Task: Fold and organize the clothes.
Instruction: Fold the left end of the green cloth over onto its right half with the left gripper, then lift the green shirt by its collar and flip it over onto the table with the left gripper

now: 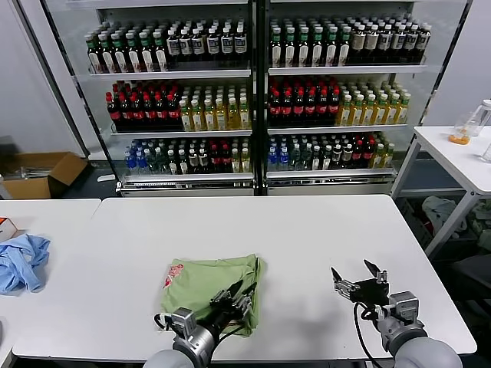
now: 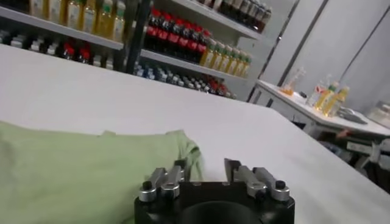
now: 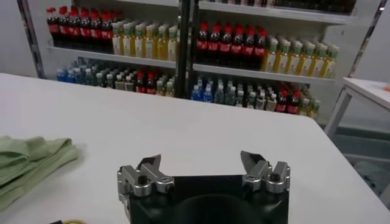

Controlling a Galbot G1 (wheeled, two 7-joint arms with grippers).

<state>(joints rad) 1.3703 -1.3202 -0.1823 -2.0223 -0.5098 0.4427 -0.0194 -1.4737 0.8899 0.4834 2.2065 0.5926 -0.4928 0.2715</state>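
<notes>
The light green shirt (image 1: pixel 209 282) lies folded into a compact rectangle on the white table (image 1: pixel 307 238), with a small red-and-white print at its left end. My left gripper (image 1: pixel 236 295) is open and empty, low over the shirt's near right corner. In the left wrist view the shirt (image 2: pixel 79 170) fills the lower left, and the gripper (image 2: pixel 205 164) sits at its folded edge. My right gripper (image 1: pixel 359 274) is open and empty above bare table to the right of the shirt. In the right wrist view the gripper (image 3: pixel 200 161) holds nothing, and the shirt's edge (image 3: pixel 27 159) shows at the side.
A crumpled light blue cloth (image 1: pixel 21 261) lies on the adjoining table at the left. Shelves of drink bottles (image 1: pixel 253 92) stand behind the table. Another white table (image 1: pixel 460 157) with bottles stands at the right. A cardboard box (image 1: pixel 42 172) sits on the floor at the left.
</notes>
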